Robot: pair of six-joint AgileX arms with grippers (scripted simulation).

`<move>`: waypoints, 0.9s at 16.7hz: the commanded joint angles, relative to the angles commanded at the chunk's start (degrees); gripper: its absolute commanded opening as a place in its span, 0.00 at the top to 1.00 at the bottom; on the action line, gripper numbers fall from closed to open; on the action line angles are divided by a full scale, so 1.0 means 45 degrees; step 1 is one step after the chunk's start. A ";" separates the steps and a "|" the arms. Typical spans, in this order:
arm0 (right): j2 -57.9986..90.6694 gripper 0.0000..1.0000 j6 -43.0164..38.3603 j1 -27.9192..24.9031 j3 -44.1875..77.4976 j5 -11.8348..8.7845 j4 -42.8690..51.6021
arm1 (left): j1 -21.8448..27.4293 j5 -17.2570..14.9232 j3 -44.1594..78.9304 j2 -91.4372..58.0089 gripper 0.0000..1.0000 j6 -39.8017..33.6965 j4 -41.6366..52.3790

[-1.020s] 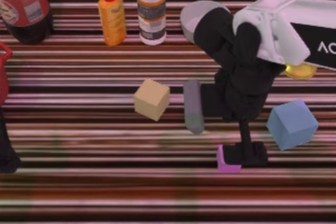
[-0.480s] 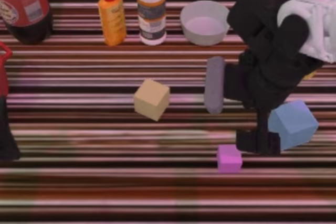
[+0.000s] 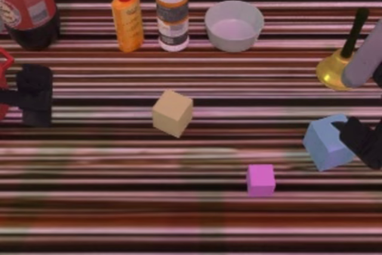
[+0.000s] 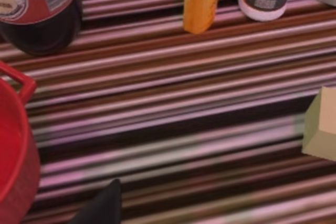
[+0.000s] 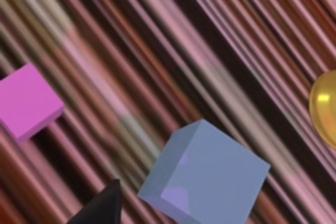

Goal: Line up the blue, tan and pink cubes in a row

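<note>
Top view: tan cube (image 3: 172, 113) sits mid-desk, pink cube (image 3: 261, 180) nearer the front and to its right, blue cube (image 3: 327, 142) at the right edge with our right claw (image 3: 363, 141) just beside or touching it, left claw (image 3: 34, 95) far left; we can't tell either claw's state. Left wrist view: only the tan cube's edge (image 4: 321, 124) shows, plus a red pot (image 4: 13, 150) and bottles. Right wrist view: blue cube (image 5: 205, 177) fills the foreground, pink cube (image 5: 27, 100) well apart, and we judge the right claw is drawing away from the pink cube as the left sets out for the tan one; next move brings the left claw in toward the tan cube.

Tan cube (image 3: 172, 112) mid-table, pink cube (image 3: 261, 180) right and nearer, blue cube (image 3: 326, 143) far right.
</note>
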State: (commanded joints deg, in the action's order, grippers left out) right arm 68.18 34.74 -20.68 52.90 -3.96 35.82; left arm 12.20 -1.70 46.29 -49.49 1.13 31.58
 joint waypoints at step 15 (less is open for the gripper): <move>-1.3688 0.00 -0.6883 0.4163 -1.0755 0.0664 -0.7145 | 0.3594 0.0214 1.5811 -1.7922 0.00 -0.0264 0.9222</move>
State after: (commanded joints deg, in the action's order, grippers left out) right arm 6.58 3.77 -1.95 4.50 -0.97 3.67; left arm 28.38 -0.73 117.43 -130.14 -0.06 73.08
